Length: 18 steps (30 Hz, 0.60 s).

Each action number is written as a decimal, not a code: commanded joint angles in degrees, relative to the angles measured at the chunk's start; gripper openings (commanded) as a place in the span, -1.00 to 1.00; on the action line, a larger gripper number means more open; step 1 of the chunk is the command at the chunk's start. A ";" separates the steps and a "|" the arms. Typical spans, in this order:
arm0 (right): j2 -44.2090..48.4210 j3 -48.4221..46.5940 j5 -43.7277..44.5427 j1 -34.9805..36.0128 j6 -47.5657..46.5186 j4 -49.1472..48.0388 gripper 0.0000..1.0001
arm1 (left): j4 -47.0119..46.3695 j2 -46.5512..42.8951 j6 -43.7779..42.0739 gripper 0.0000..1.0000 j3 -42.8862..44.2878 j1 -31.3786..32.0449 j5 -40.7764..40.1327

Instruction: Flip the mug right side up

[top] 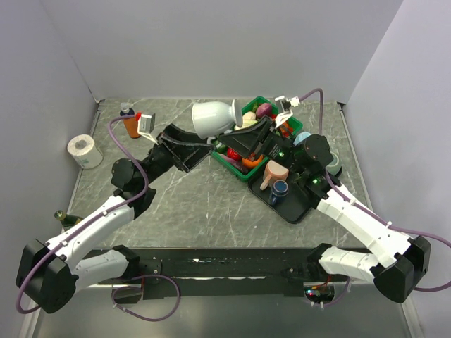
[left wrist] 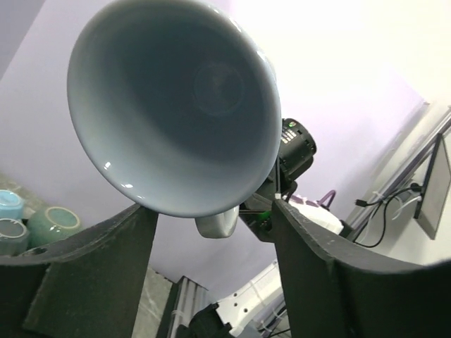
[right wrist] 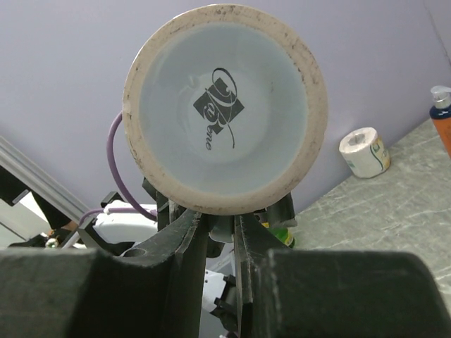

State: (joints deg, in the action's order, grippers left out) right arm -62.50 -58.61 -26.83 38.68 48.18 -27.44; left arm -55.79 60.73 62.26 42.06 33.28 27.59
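1. Two claws, one mug [top: 213, 118]. It hangs in the air over the back of the table [top: 211, 211], lying on its side. Mouth faces my left arm, base [right wrist: 224, 105] faces my right.
2. Right claw [right wrist: 217, 225] is clenched on the handle [left wrist: 218, 222] and carries the whole mug.
3. Left claw [left wrist: 213, 211] is released, fingers spread wide just under the rim [left wrist: 113, 176], grasping nothing.
4. Step in hand, as I read it: left takes a grip so the mouth can swing upward.
5. To do it well, put one finger on each side of the handle and bite deep, not on the lip. The glaze looks slick.
6. Right lets go only once left is firm, otherwise the mug drops.
7. Then roll the left wrist slowly, clear of the basket [top: 232, 169], and set the base flat on bare table.
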 commanded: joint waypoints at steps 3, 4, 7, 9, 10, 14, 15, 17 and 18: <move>0.71 -1.42 0.29 0.70 0.16 -8.24 -1.00 | -6.96 -0.70 3.39 0.25 0.56 0.91 -1.49; 0.71 -1.07 0.20 0.70 -0.02 -8.07 -1.00 | -6.35 -0.79 3.31 0.21 0.74 0.91 -1.32; 1.06 -0.63 -0.06 0.87 -1.42 -7.10 -1.00 | -5.12 -1.05 3.13 0.01 1.62 1.00 -1.23; 1.15 -0.45 -0.85 0.87 -2.56 -6.49 -1.00 | -3.55 -1.92 2.17 -0.10 2.06 1.00 -1.93; 1.33 0.16 -1.03 0.96 -2.83 -6.83 -1.00 | -1.88 -2.19 1.56 -0.12 2.14 1.00 -2.28; 0.98 0.95 -2.17 0.96 -3.27 -6.92 -1.00 | -1.96 -3.25 1.29 -0.12 1.88 1.09 -3.16; 0.80 1.21 -2.87 1.14 -3.27 -7.18 -1.00 | -1.78 -3.34 1.29 -0.13 1.97 1.00 -3.42; 0.63 1.74 -3.32 1.31 -3.53 -7.62 -1.00 | -1.08 -3.77 1.11 -0.14 1.97 1.00 -3.95; 0.54 1.74 -3.58 1.40 -3.80 -7.45 -1.00 | -1.08 -3.95 1.02 -0.15 1.88 1.09 -3.95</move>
State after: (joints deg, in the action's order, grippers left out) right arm -62.50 -57.52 -27.24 39.05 46.37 -30.09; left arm -54.11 59.40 64.12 42.06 34.28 26.46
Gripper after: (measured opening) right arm 0.241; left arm 0.436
